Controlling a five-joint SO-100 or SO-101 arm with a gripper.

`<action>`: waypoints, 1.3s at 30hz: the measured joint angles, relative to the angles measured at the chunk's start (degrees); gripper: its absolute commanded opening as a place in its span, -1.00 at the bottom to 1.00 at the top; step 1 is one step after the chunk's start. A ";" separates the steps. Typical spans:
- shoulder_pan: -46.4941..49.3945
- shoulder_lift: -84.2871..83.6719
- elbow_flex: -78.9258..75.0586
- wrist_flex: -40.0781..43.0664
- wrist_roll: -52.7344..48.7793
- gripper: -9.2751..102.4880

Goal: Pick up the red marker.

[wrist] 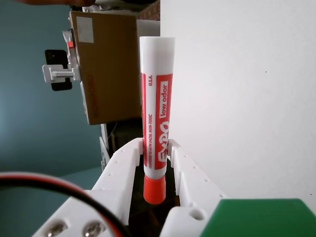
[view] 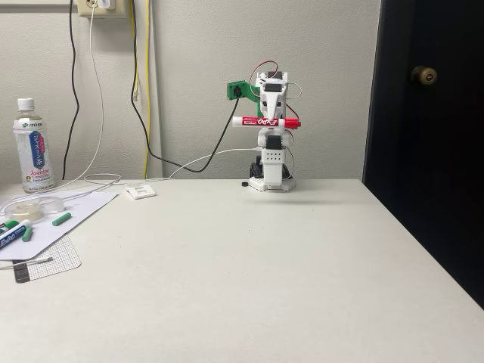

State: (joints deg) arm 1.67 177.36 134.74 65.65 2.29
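White fingers (wrist: 157, 148) clamp the red marker (wrist: 157, 113) crosswise, high above the table (view: 249, 265).

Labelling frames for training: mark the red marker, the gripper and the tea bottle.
red marker (view: 265, 122): fixed view, on its labelled barrel.
gripper (wrist: 157, 150): wrist view, midway between the fingertips.
tea bottle (view: 32, 147): fixed view, on its label.

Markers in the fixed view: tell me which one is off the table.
The red marker, held level in the gripper above the table; the blue-labelled marker lies on paper at left.
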 measured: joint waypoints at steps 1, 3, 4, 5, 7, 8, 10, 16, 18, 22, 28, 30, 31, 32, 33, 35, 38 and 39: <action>0.00 0.44 0.79 -0.18 0.00 -0.84; 0.00 1.32 2.20 -0.79 0.00 -0.84; 0.00 1.85 2.90 -0.79 0.00 -0.84; 0.00 2.20 3.08 -0.88 0.00 -0.84; 0.00 2.72 3.52 -0.88 0.00 -0.84; 0.18 2.81 3.78 -0.88 0.00 -0.84; 0.18 3.78 5.27 -1.05 0.00 -0.84; 0.09 9.32 10.46 -1.93 0.00 -0.84; 0.09 10.55 11.25 -1.93 0.00 -0.84; 0.18 11.78 11.51 -1.93 0.00 -0.84; -0.09 11.78 11.87 -2.20 0.09 -0.84; -0.09 11.78 11.87 -2.29 0.09 -0.84; -0.09 11.78 11.87 -2.29 0.09 -0.84; -0.09 11.78 11.87 -2.29 0.09 -0.84; -0.09 11.78 11.87 -2.29 0.09 -0.84; -0.09 11.78 11.87 -2.29 0.09 -0.84; -0.09 11.78 11.87 -2.29 0.09 -0.84; -0.09 11.78 11.87 -2.29 0.09 -0.84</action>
State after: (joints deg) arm 1.58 189.14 146.60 63.37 2.37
